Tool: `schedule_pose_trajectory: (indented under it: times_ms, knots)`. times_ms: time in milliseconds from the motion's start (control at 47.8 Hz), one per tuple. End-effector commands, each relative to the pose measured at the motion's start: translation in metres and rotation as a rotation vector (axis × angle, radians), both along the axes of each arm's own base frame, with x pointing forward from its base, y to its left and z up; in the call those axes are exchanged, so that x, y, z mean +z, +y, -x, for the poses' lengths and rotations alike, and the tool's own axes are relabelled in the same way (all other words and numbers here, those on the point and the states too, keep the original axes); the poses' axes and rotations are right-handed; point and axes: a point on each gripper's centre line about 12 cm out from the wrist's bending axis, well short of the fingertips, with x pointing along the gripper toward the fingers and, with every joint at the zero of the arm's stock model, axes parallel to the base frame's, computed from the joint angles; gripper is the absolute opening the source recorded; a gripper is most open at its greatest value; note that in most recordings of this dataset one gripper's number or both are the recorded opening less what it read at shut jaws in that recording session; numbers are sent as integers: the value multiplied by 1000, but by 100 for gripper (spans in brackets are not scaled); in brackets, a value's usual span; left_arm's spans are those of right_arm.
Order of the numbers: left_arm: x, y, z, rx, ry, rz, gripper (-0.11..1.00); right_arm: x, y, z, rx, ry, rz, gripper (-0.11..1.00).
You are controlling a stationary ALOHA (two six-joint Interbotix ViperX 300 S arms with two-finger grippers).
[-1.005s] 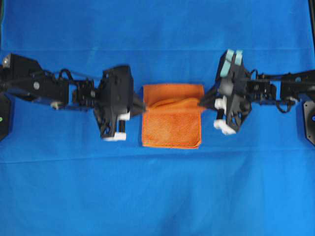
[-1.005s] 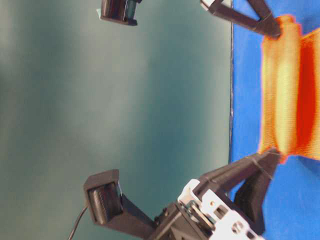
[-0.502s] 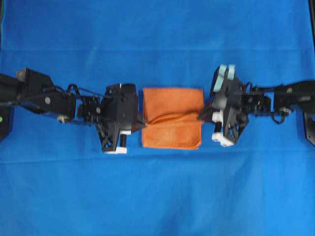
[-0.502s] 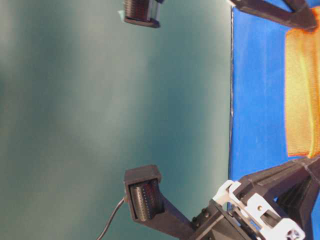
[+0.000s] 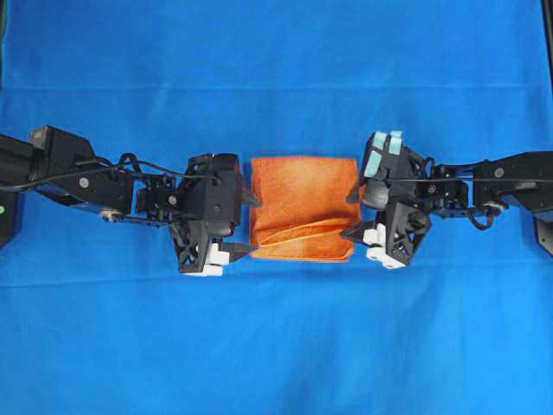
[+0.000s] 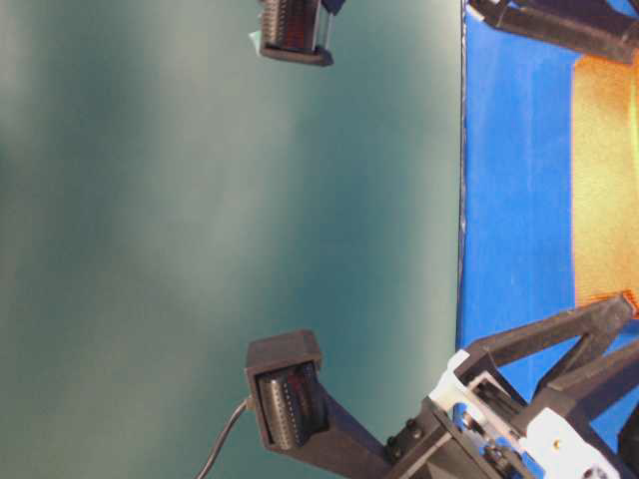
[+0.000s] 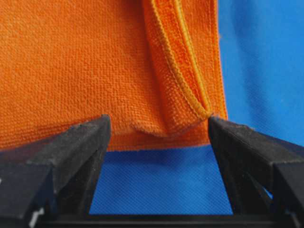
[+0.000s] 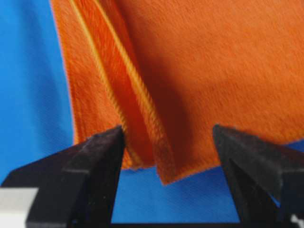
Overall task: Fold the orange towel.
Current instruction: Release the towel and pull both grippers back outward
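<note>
The orange towel (image 5: 302, 203) lies folded on the blue sheet (image 5: 276, 346) in the middle of the overhead view. Its upper layer's hem runs slantwise near the front edge. My left gripper (image 5: 251, 223) is open at the towel's left edge, one finger on either side of the hem end. My right gripper (image 5: 349, 216) is open at the right edge in the same way. The left wrist view shows the towel (image 7: 95, 57) just beyond the open left gripper (image 7: 156, 124), with nothing between the fingers. The right wrist view shows the towel (image 8: 199, 61) beyond the open right gripper (image 8: 167, 133). The towel also shows in the table-level view (image 6: 604, 180).
The blue sheet covers the whole table and also shows in the table-level view (image 6: 509, 200). Black arm mounts sit at the far left (image 5: 7, 216) and far right (image 5: 544, 229) edges. Both arms stretch inward along the table's middle line.
Both grippers carried the towel's lifted hem toward the front edge, then opened and let it go. The fold now stands in a loose ridge near the front.
</note>
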Motion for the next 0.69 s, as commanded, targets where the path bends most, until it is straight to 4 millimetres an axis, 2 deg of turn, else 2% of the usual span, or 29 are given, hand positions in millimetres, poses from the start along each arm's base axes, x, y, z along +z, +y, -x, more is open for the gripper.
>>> schedule_pose_trajectory:
  times_ms: [0, 167, 314, 440, 670]
  knots:
    - [21, -2, -1, -9, -43, -2, 74, 22, 4, -8, 19, -56, 0, 66]
    - [58, -1, 12, -14, -57, -2, 70, 60, 12, -3, 53, -110, -8, 63]
    - [90, 0, 35, -15, -100, 1, 70, 95, 18, 8, 88, -199, -3, 63]
    - [113, 1, 60, -15, -173, 5, 70, 120, 17, 26, 104, -281, 12, 63]
    - [144, 5, 114, -12, -342, 14, 69, 149, 12, 67, 131, -417, 69, 62]
